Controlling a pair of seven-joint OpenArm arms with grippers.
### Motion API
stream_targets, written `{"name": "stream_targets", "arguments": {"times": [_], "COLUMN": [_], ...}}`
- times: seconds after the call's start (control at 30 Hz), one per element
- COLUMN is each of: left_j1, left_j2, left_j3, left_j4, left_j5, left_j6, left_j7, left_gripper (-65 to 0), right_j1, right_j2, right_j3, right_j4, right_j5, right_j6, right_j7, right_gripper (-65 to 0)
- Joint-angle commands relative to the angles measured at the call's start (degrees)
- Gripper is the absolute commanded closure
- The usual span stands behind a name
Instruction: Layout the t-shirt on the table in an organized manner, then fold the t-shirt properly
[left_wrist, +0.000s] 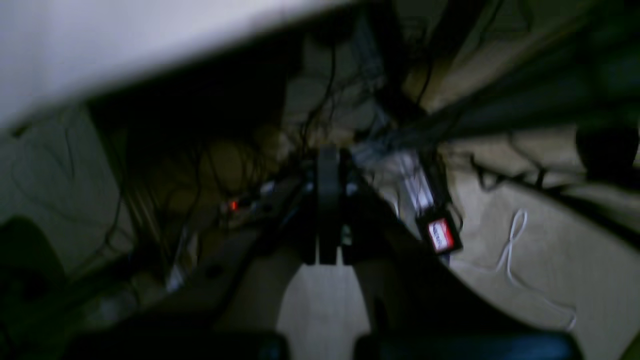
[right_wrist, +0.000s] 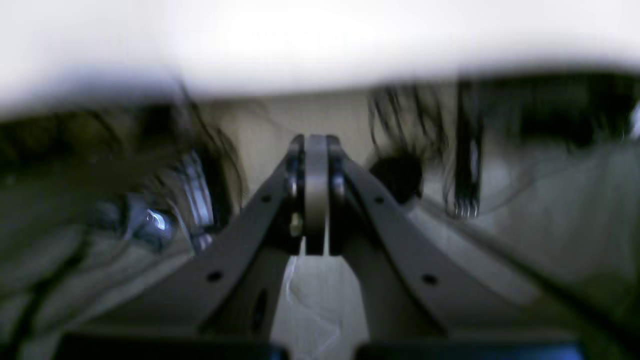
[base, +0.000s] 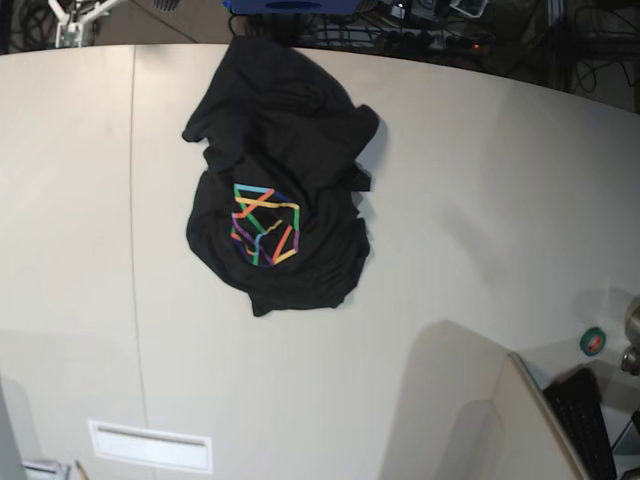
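Off-white and smooth, the table (base: 480, 200) carries the t-shirt (base: 280, 180), a crumpled black heap toward the far edge, its rainbow line graphic (base: 264, 225) facing up. A white vent panel (base: 150, 446) sits in the near edge. Both wrist views look past the table edge at tangled cables: the left gripper (left_wrist: 328, 200) and right gripper (right_wrist: 315, 195) have jaws pressed together, holding nothing.

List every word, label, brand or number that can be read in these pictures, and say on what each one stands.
No text can be read.
Red and white label on a dark box on the floor, left wrist view: print too blurred to read.
T-shirt on the table: only a rainbow line drawing, no letters.
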Motion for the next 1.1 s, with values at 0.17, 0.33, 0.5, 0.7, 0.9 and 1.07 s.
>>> {"name": "stream_targets", "arguments": {"times": [0.17, 0.33, 0.5, 0.7, 0.9, 1.07], "left_j1": [-6.43, -14.7, -18.92, -20.85, -20.85, -20.59], "left_j2": [-3.14, -6.3, -6.65, -6.39, -6.13, -6.04], "left_j3": [-1.88, -6.71, -9.88, -14.01, -15.15, -14.98], "left_j4": [0.09, -5.71, -8.35, -8.61, -8.17, -8.17], "left_j5": [-19.51, -31.65, -32.79, -32.79, -32.88, -33.05], "left_j6": [0.09, 0.09, 0.09, 0.09, -0.09, -0.09], "left_j7": [-0.83, -0.83, 3.83, 10.34, 10.43, 10.43], "left_gripper": [0.0, 0.0, 0.0, 0.0, -10.7, -42.0], "right_j1": [7.69, 18.59, 27.12, 33.71, 39.52, 40.48], "right_j2": [0.52, 2.28, 5.36, 6.94, 4.3, 3.6], "right_j3": [-6.06, -15.99, -31.82, -50.28, -60.57, -61.97], "right_j4": [6.3, 6.38, 9.2, 11.31, 0.58, -3.73], "right_j5": [-0.1, -0.19, -0.19, -0.19, -0.19, 0.16], "right_j6": [-0.23, -0.23, -0.41, -0.59, -4.98, -16.06], "right_j7": [1.11, -7.68, -18.15, -23.68, -25.79, -25.53], "right_gripper": [0.0, 0.0, 0.0, -29.3, -36.0, -36.0]}}
